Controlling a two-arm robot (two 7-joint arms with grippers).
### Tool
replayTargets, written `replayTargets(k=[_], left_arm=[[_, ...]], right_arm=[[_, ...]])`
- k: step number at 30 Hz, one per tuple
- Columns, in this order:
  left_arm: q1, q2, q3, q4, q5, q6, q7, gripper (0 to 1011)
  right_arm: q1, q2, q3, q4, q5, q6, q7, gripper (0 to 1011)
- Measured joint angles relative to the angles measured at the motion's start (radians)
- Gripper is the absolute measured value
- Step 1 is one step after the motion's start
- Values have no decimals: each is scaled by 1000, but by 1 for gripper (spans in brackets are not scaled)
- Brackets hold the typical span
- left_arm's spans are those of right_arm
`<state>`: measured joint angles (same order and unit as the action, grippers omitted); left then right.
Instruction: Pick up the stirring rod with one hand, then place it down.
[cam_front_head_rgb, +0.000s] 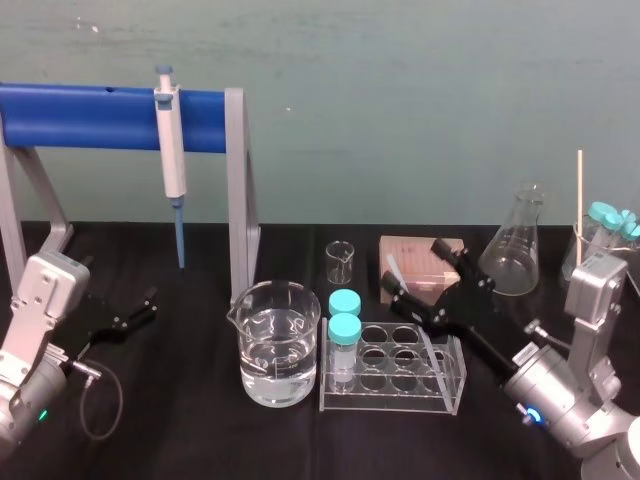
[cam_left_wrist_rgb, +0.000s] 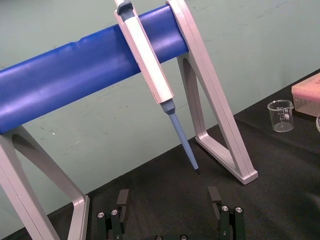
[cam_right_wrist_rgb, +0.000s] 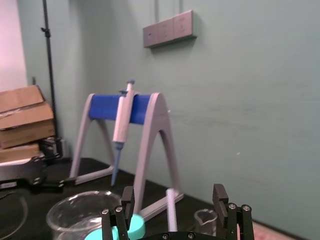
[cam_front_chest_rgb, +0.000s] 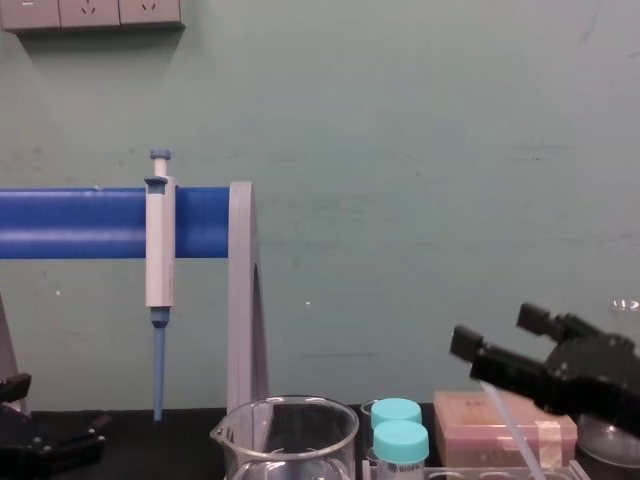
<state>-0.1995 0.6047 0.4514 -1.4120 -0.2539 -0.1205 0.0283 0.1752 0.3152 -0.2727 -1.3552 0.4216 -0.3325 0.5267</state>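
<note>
Right pincer (cam_front_head_rgb: 420, 272) aslant above the rack (cam_front_head_rgb: 390, 405), jaws apart astride the stirring rod (cam_right_wrist_rgb: 171, 212).

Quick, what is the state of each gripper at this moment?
Left gripper: open, holding nothing.
Right gripper: open, one jaw on each side of the stirring rod, not closed on it.

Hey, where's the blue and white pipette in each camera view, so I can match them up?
Head view: pipette hangs upper left on the blue bar.
Left wrist view: pipette slants across that bar, beyond the open left hand.
Right wrist view: pipette on the bar, far beyond the open right hand.
Chest view: pipette at left, tip down.
Shared landmark: the blue bar.
</note>
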Motion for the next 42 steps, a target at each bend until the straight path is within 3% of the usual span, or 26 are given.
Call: replayTargets(k=[10,15,17,28,32,42], left_arm=[[0,0,0,0,0,0,0,1000],[0,0,0,0,0,0,0,1000],[0,0,0,0,0,0,0,1000],[0,0,0,0,0,0,0,1000],[0,0,0,0,0,0,0,1000],[0,0,0,0,0,0,0,1000]], right_arm=[[-50,-13,76,-103,-68,-7,-149,1003],[-90,-22,116,-152,-93,40,-219,1003],[-124,-25,140,-180,-98,84,-251,1003],[-199,-40,194,-205,-77,252,-301,1003],[-198,-45,201,-197,-64,276,-298,1003],[-198,-44,200,-198,-66,273,-299,1003]])
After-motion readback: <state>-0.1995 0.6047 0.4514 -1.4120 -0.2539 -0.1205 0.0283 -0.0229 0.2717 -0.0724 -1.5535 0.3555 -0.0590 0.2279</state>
